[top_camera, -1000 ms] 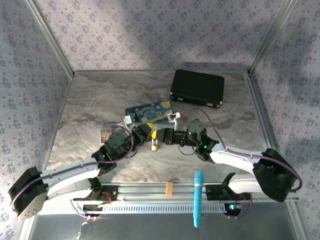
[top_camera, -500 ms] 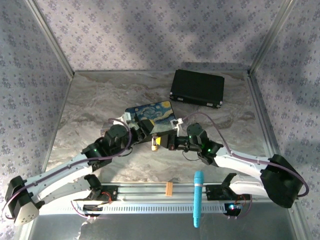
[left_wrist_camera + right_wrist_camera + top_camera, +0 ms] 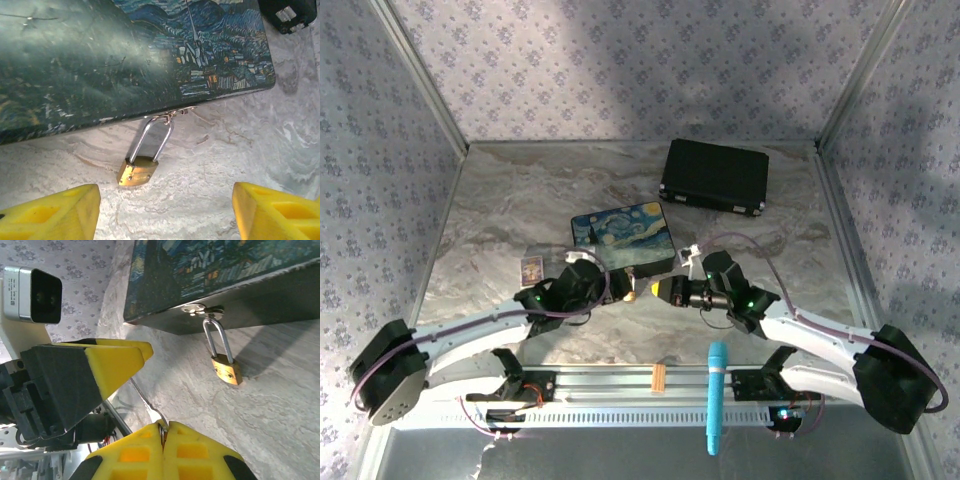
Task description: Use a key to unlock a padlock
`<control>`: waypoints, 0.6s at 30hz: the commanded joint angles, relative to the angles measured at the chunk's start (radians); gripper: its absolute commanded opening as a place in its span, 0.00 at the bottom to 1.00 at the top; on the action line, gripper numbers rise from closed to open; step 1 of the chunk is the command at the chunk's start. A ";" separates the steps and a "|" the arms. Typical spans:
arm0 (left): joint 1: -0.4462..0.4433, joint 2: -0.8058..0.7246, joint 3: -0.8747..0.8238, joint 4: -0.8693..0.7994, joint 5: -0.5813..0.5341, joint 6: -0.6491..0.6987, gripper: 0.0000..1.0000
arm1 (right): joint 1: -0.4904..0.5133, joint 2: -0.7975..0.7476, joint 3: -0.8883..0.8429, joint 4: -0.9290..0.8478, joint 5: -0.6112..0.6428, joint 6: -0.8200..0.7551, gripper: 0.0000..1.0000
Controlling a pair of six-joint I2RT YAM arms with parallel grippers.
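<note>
The padlock [image 3: 137,171], brass with a silver shackle, hangs from the hasp of the painted box [image 3: 150,55] and rests on the marble table. My left gripper [image 3: 165,215] is open, its yellow fingers [image 3: 50,215] wide apart just short of the padlock and touching nothing. My right gripper [image 3: 164,432] is shut on the key [image 3: 147,402], whose thin silver blade sticks out from the fingertips. The padlock [image 3: 226,370] lies a short way ahead of the key. From above, both grippers meet at the box's near edge, left gripper [image 3: 608,285] and right gripper [image 3: 655,290] either side of the padlock [image 3: 630,294].
A black case [image 3: 713,177] lies at the back right. A little printed card [image 3: 531,268] sits left of the box. A teal tool [image 3: 716,395] and a small wooden piece [image 3: 658,378] rest on the front rail. Patterned walls close in the table.
My left gripper has opened, let go of the padlock and moved down. The right gripper, still shut on the key, has shifted slightly right.
</note>
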 commanded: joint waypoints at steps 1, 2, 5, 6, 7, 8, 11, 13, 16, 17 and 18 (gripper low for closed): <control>-0.008 0.049 -0.009 0.117 0.007 0.076 0.70 | -0.011 -0.014 -0.021 -0.047 0.019 -0.031 0.00; -0.010 0.071 -0.007 0.136 0.011 0.087 0.70 | -0.013 -0.014 -0.024 -0.047 0.020 -0.034 0.00; -0.014 0.137 0.000 0.188 0.004 0.109 0.69 | -0.017 -0.010 -0.032 -0.051 0.022 -0.038 0.00; -0.012 0.162 0.002 0.194 -0.007 0.114 0.69 | -0.020 -0.008 -0.034 -0.051 0.022 -0.038 0.00; -0.013 0.184 0.004 0.197 -0.017 0.112 0.67 | -0.021 -0.007 -0.038 -0.048 0.024 -0.038 0.00; -0.012 0.210 0.005 0.213 -0.017 0.117 0.66 | -0.024 -0.006 -0.042 -0.047 0.023 -0.038 0.00; -0.015 0.283 0.009 0.271 0.004 0.140 0.65 | -0.027 -0.006 -0.050 -0.045 0.025 -0.038 0.00; -0.016 0.322 0.020 0.292 0.015 0.147 0.64 | -0.030 -0.003 -0.051 -0.049 0.024 -0.042 0.00; -0.022 0.357 0.026 0.317 0.012 0.153 0.60 | -0.036 0.005 -0.051 -0.051 0.024 -0.045 0.00; -0.029 0.365 0.033 0.309 0.004 0.161 0.58 | -0.038 0.012 -0.052 -0.048 0.024 -0.045 0.00; -0.037 0.373 0.043 0.290 -0.007 0.166 0.54 | -0.039 0.018 -0.056 -0.041 0.025 -0.044 0.00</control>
